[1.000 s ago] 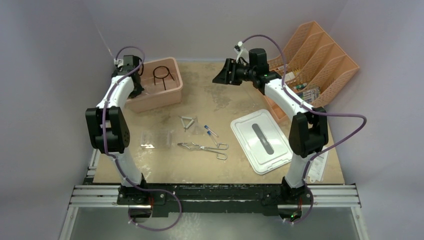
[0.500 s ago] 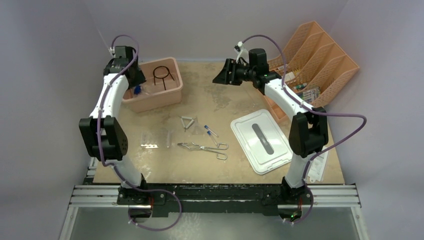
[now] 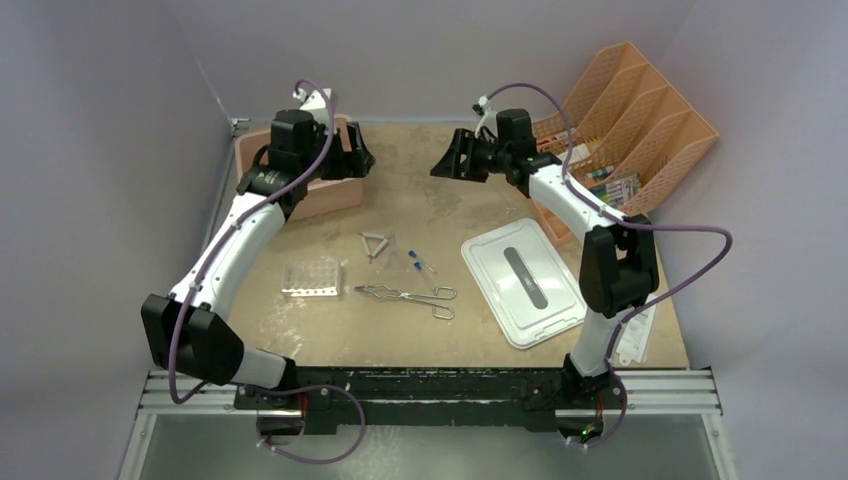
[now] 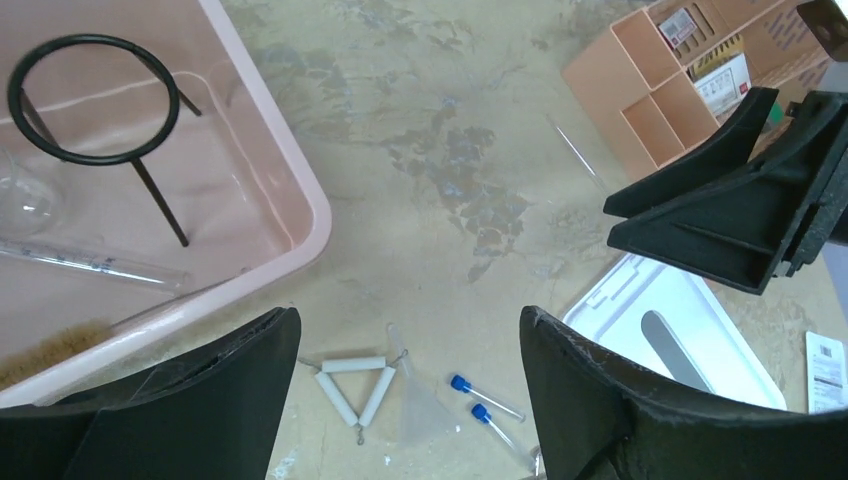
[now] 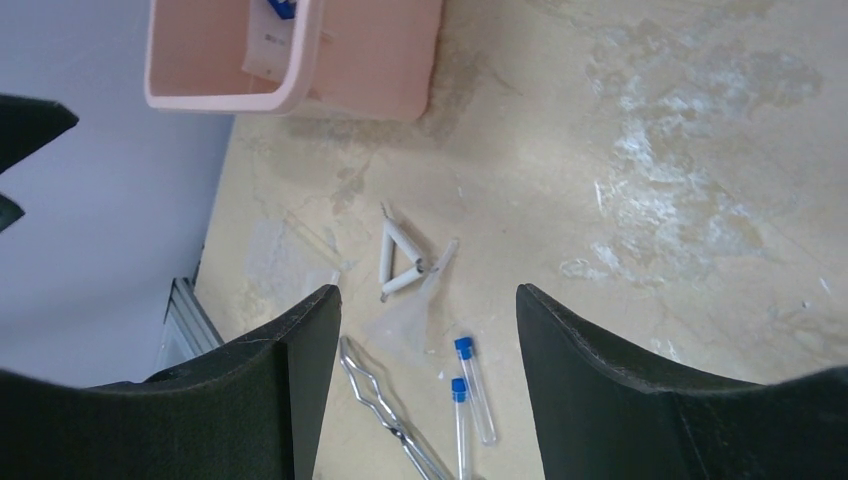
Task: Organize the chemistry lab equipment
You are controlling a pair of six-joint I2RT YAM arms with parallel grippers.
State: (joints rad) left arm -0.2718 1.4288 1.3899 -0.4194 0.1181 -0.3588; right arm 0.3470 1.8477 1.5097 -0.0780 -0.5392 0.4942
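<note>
The worn tan surface (image 3: 450,215) carries everything. The left arm (image 3: 235,240) stretches far forward, with the left gripper (image 4: 410,315) above a corner of the pink plastic tub (image 4: 300,190), its jaws wide apart and empty. The right gripper (image 5: 428,290) faces it, jaws likewise spread on nothing. In the tub stands the black wire ring stand (image 4: 160,202), beside a clear glass flask (image 4: 25,195). The print on the white paper slip (image 4: 825,355) is too small to read. On the surface lie the clear plastic tube rack (image 3: 310,278), the silver scissor-handled tongs (image 3: 405,294) and two blue-capped vials (image 4: 485,400).
</note>
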